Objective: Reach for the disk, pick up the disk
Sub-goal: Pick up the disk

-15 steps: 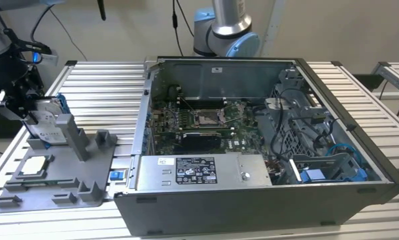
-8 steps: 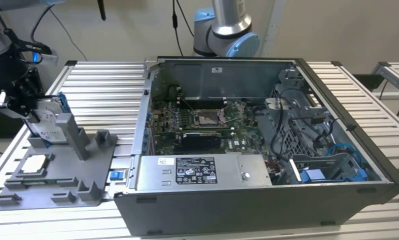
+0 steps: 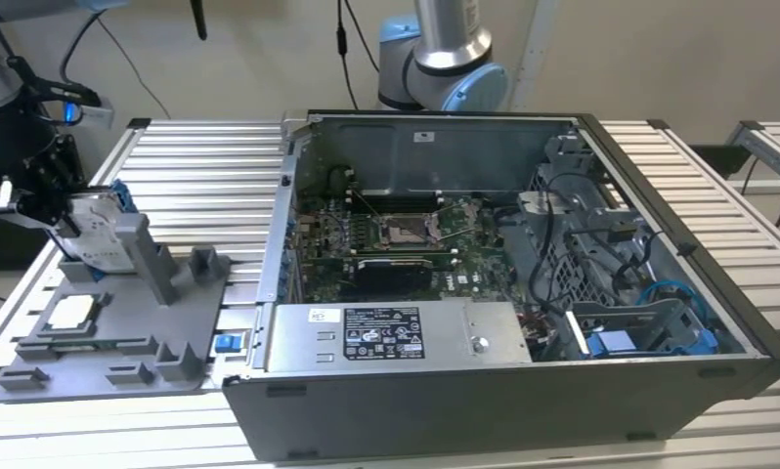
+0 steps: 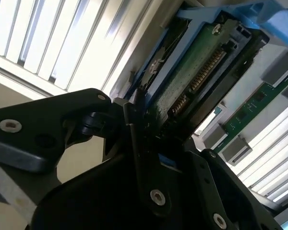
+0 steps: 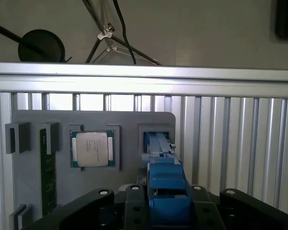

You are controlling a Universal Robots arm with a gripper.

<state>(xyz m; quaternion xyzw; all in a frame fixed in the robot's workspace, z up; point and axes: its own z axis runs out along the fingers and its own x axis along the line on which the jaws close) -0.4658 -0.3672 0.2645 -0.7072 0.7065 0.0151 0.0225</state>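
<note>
Contact is what you see here: the gripper is at the disk, at the exterior view's left, over the far part of the grey tray that lies on the desk. The disk stands on its edge in a slot of this tray. Its flat faces are upright and a little tilted, so its long axis goes more up than along the desk. It is well apart from the open computer case, which stands to the exterior view's right of the tray.

In the first wrist view the blue bracket of the disk is between the two black fingers, and each finger touches one side of it. In the second wrist view a finger lies against a flat face of the disk, beside its green board. So I judge that the gripper is drawn narrow and holds the disk by its broad flat faces.

The disk is therefore not to one side of the gripper. It is inside it and reaches from the wrist toward the tray. Its bottom edge looks to be in the slot, so in my judgement the disk is gripped but not yet lifted. The square chip lies flat in its pocket just beside the slot, and nothing touches it. The slot seems free upward, along the disk's long axis.
</note>
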